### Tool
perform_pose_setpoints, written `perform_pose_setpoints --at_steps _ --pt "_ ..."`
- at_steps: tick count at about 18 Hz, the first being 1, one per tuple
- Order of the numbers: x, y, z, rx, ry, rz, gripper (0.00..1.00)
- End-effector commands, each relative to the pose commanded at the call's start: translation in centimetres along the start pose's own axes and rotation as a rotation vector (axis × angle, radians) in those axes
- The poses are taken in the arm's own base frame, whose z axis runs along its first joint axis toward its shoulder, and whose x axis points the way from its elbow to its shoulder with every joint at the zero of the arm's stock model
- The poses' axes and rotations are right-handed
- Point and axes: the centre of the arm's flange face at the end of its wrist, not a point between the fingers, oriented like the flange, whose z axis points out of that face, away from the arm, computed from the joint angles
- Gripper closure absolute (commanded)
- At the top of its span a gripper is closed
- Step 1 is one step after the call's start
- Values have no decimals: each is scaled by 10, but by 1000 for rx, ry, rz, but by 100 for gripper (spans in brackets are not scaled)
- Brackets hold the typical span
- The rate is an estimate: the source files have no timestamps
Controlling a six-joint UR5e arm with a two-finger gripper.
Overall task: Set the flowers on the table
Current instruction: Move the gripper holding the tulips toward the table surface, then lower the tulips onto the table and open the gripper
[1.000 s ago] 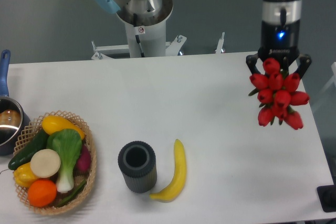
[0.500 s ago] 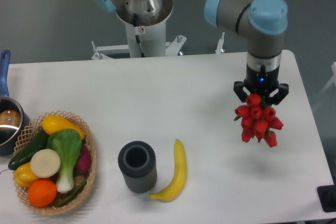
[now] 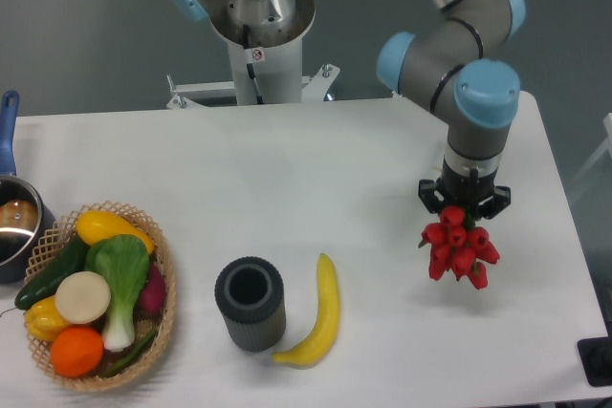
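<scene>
The flowers (image 3: 457,247), a bunch of red tulips, hang heads-down from my gripper (image 3: 464,200) over the right side of the white table (image 3: 316,179). My gripper is shut on the bunch, its dark fingers (image 3: 427,195) showing on both sides just above the red heads. The stems are hidden by the gripper and the blooms. The lowest tulip heads are close to the tabletop; I cannot tell whether they touch it.
A yellow banana (image 3: 320,313) lies left of the flowers beside a dark grey cylindrical cup (image 3: 250,303). A wicker basket of vegetables (image 3: 94,294) stands at the front left, with a pot (image 3: 14,222) behind it. The table's right edge is near the flowers.
The arm has moved straight down with the flowers, bringing the bunch low over the table.
</scene>
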Motion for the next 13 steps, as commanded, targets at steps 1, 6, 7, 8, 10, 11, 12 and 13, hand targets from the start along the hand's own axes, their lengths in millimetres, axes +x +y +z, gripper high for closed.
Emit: perform_pose_setpoints --at_steps 1,6,7,8,10,11,12,13 --pt "0 -7 3 2 0 5 58" --pt "-2 -15 4 10 -3 14 26" --pt "-2 -15 3 11 -6 17 20" --pt "-2 -15 4 10 -3 17 19" --pt "-2 -15 6 9 -4 25 1" --pt "0 -14 4 9 -4 25 0" --pt "2 -12 -1 13 -7 26 0" --pt "4 -11 -6 15 -11 28 0"
